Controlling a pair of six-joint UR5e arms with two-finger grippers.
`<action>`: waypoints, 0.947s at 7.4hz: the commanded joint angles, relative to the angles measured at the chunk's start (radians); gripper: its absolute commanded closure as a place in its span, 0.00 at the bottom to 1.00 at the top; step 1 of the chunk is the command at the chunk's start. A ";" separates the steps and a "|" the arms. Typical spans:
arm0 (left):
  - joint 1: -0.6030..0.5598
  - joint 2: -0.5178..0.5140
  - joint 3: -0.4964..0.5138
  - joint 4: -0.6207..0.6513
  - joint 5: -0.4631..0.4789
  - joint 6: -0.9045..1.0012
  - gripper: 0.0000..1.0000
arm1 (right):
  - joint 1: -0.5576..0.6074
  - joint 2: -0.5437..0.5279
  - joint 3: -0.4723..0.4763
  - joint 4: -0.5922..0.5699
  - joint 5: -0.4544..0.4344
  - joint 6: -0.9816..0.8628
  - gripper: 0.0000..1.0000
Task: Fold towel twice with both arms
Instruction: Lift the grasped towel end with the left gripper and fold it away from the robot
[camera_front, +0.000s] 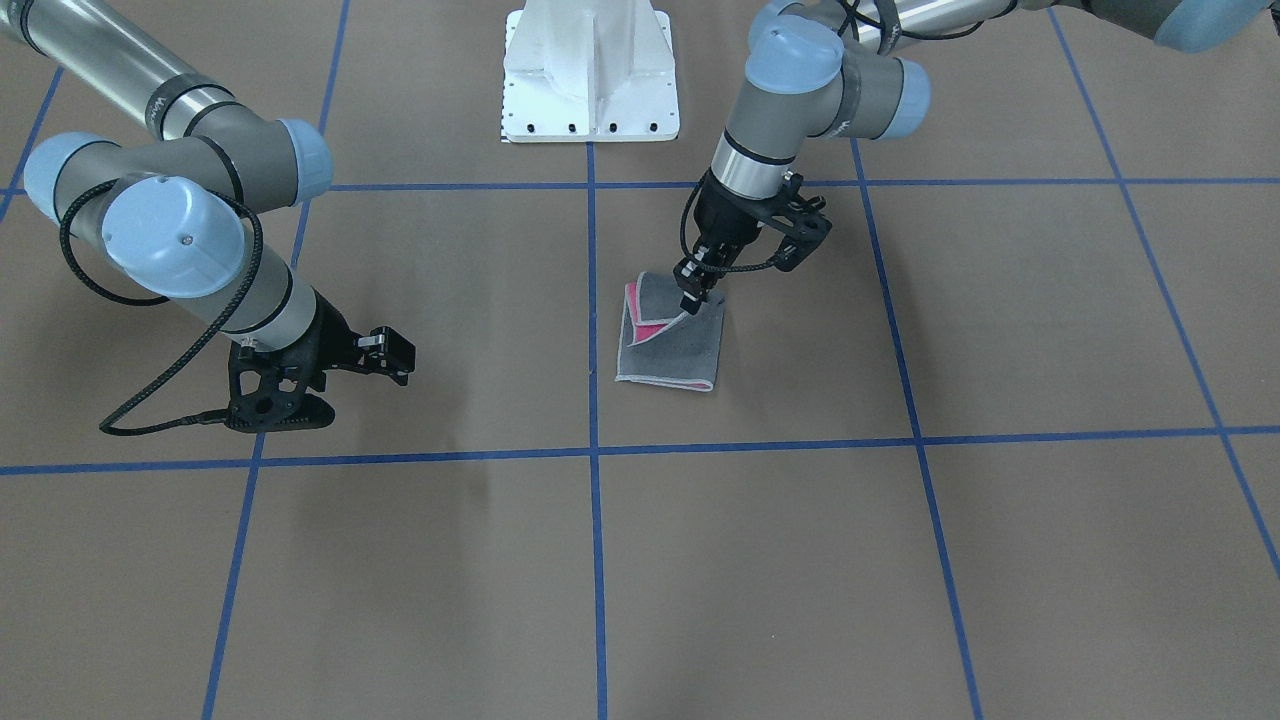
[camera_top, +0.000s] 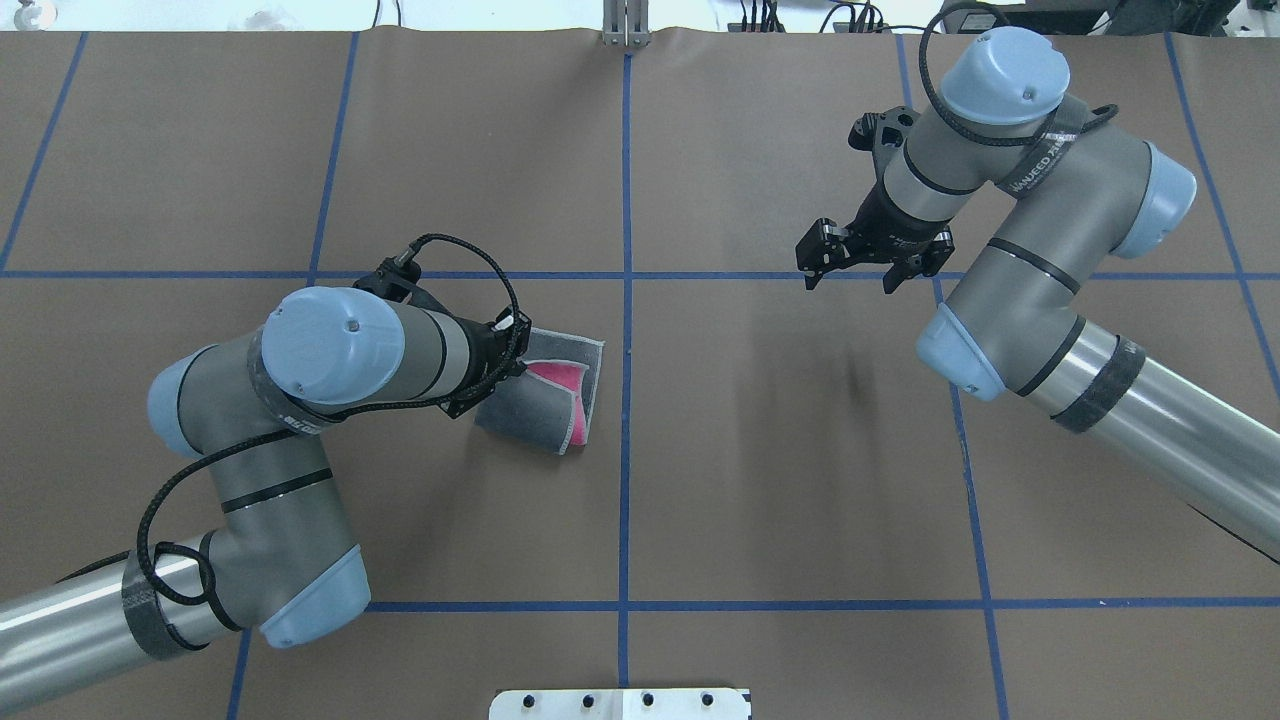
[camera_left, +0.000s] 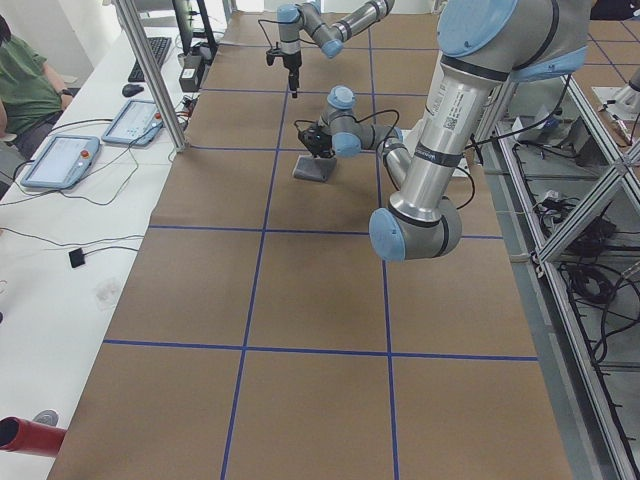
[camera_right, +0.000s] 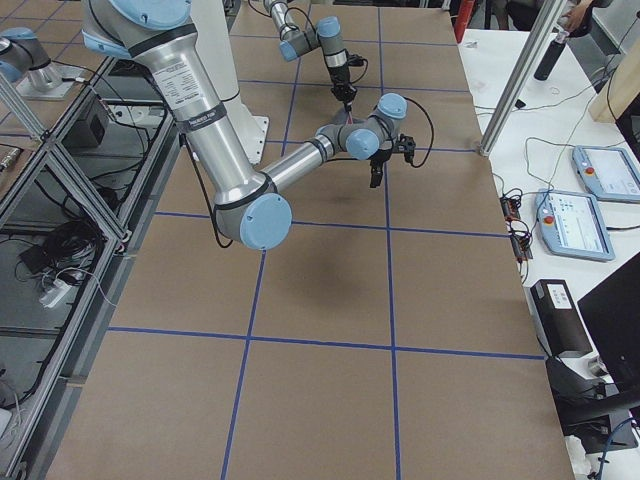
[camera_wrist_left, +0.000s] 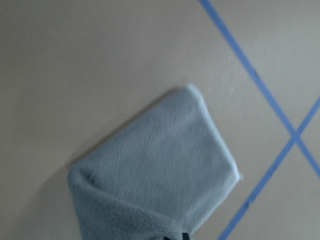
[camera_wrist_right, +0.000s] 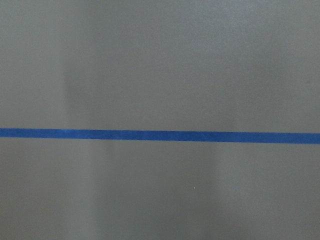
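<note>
- Left arm (camera_top: 330, 350): bent low over the table and reaching toward the centre line. Judged to be carrying out the second fold alone.
- Right arm (camera_top: 1040, 180): parked well apart from the cloth on the other half of the table. Probably kept out of the way, as its wrist view shows only bare surface and one tape line.
- Towel (camera_front: 672, 350): lies in the middle row of squares on the robot's left half, just beside the central tape line without crossing it. It is folded grey face out, with a wedge of pink showing where the upper layer is lifted. The fold looks unfinished and the edges are not yet aligned.
- Left gripper (camera_front: 692, 298): jaws narrow and pinched on the towel's raised grey layer near one corner. In the left wrist view the fabric climbs toward the fingers.
- Right gripper (camera_top: 850, 280): jaws spread, holding nothing, above bare table.
- Table (camera_top: 780, 480): covered in matte brown sheet.
- Operators' bench (camera_left: 90, 200): runs along the far side of the table and carries teach pendants (camera_left: 62, 160) and cables.
- White pedestal (camera_front: 590, 80): bolted at the robot's base.
- Blue tape lines (camera_top: 626, 480): divide the table into squares.
</note>
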 joint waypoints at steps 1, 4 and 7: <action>-0.021 -0.030 0.063 -0.060 0.000 -0.001 1.00 | -0.018 0.010 -0.003 0.000 -0.030 0.010 0.00; -0.021 -0.140 0.176 -0.103 0.000 0.000 1.00 | -0.033 0.010 -0.006 0.000 -0.053 0.011 0.00; -0.072 -0.149 0.210 -0.126 -0.002 0.002 1.00 | -0.038 0.011 -0.009 0.000 -0.056 0.011 0.00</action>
